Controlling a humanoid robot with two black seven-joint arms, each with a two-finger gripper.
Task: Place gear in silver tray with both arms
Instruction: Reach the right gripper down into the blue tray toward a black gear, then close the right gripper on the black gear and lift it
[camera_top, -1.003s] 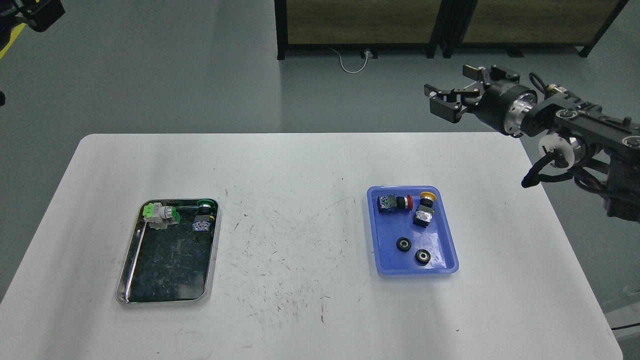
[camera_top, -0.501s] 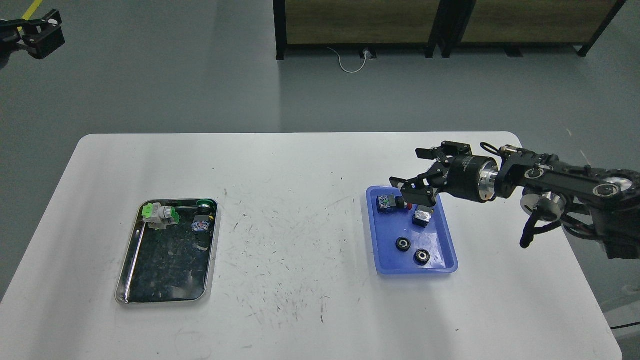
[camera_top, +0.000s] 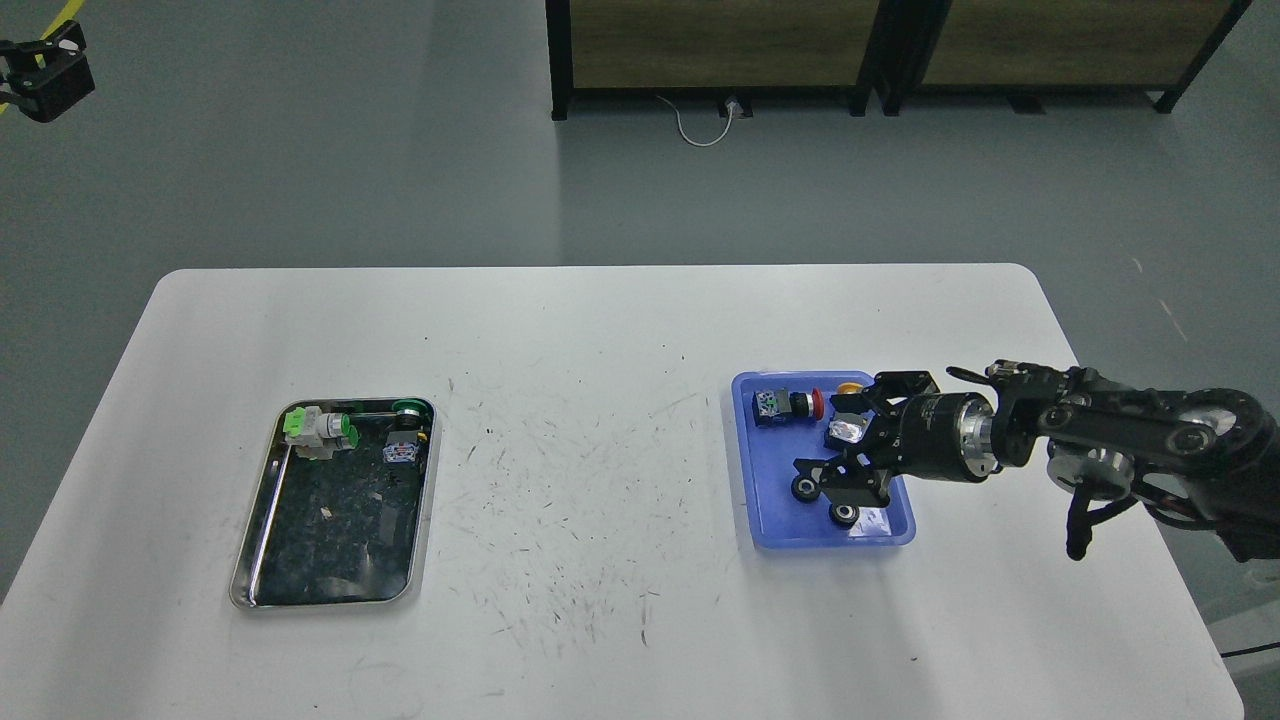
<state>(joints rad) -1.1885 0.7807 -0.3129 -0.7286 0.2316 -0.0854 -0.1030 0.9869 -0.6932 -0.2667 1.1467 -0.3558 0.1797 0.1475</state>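
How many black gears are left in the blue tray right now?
2, both in the near half of the blue tray: one gear left of the right pincer, the other gear just below it. The pincer could hide more.

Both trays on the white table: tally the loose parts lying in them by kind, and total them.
Push-button switches in the shiny silver metal tray: 2
Push-button switches in the blue plastic tray: 2
Small black round gears in the blue plastic tray: 2
Total: 6
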